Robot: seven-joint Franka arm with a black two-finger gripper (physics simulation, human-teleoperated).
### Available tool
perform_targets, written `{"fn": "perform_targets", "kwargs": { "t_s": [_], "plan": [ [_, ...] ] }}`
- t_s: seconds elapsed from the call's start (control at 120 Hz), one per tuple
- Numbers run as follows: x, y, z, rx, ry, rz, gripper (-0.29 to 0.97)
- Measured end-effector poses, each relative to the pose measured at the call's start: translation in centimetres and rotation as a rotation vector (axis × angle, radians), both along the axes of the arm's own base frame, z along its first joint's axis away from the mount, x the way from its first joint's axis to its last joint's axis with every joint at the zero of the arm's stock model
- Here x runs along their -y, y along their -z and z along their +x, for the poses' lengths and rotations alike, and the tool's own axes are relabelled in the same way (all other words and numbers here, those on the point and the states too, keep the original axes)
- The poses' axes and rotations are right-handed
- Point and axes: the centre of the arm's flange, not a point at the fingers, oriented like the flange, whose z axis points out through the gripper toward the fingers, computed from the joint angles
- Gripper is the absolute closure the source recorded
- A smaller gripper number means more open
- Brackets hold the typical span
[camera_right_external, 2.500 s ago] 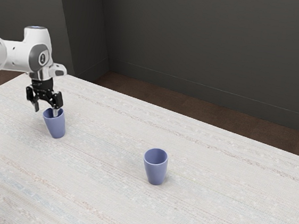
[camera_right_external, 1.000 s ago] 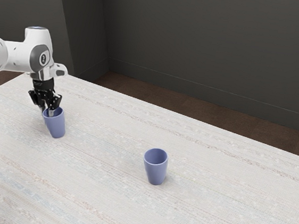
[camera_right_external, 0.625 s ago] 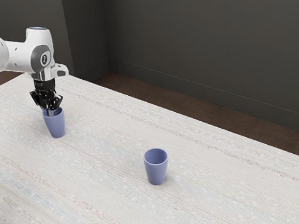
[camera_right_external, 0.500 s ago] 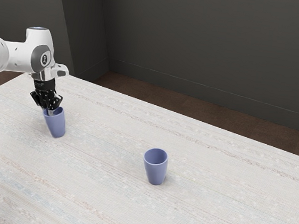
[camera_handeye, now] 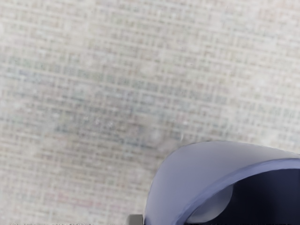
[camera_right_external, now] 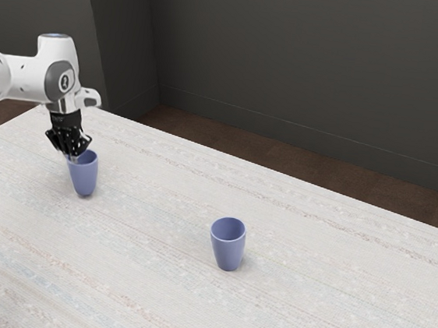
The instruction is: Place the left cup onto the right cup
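Observation:
Two blue-violet cups are in the exterior view. The left cup (camera_right_external: 83, 173) hangs slightly above the table (camera_right_external: 307, 298) at the exterior view's left, with my black gripper (camera_right_external: 73, 153) shut on its rim. The same left cup (camera_handeye: 220, 183) shows as a large blurred rim and inside just under my hand in the wrist view. The right cup (camera_right_external: 227, 243) stands upright on the table near the middle, well to the exterior view's right of my gripper.
The pale woven tabletop (camera_handeye: 93, 93) stretches wide around both cups. Dark walls and a brown floor strip (camera_right_external: 298, 160) lie beyond the table's far edge.
My fingers closed on the left cup's rim, and the cup has risen slightly off the table with my hand. The right cup has not moved.

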Motion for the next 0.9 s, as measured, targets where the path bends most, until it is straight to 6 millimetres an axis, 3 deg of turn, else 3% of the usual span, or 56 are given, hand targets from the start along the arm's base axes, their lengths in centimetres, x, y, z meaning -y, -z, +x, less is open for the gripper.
{"fn": "perform_targets", "kwargs": {
  "t_s": [0.3,0.592,0.9],
  "plan": [
    [1.3,-3.6,0.4,0.045,0.019,0.018,0.76],
    [4.5,-7.3,0.5,0.080,0.064,0.023,0.76],
    [8.4,-9.9,0.6,0.097,0.120,0.022,0.76]
  ]
}}
